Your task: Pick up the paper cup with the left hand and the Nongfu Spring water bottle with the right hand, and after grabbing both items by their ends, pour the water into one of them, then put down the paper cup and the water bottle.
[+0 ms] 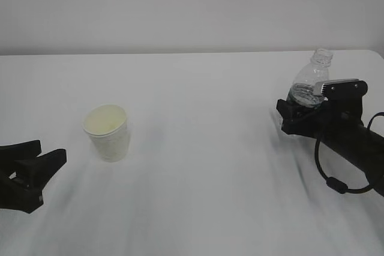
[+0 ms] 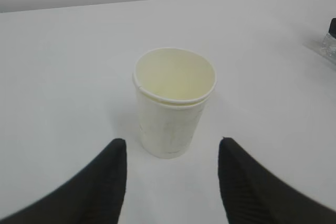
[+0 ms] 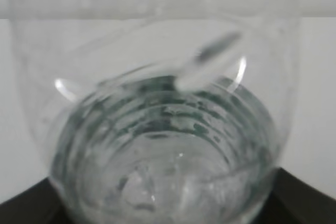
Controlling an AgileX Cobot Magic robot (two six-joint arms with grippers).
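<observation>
- left hand [image 1: 36, 163], a black two-fingered gripper, sits low at the near left edge of the white table [image 1: 198, 148]; its jaws stand moderately apart and hold nothing.
- the small white paper cup [image 2: 173, 103] with a pale cream interior and rolled rim stands upright just ahead of the left fingertips [image 2: 118, 153], centred on the gap between them, not touching either finger.
- right hand [image 1: 303, 112], a black gripper with a grey block on top and a black cable, is at the far right of the table.
- the clear ribbed plastic water bottle [image 1: 312, 82] stands between the right jaws, its capless neck rising above the grey block and tilted slightly right.
- in the right wrist view the bottle [image 3: 157, 129] fills the frame, with black finger parts at both lower corners; the jaws are closed on it.
</observation>
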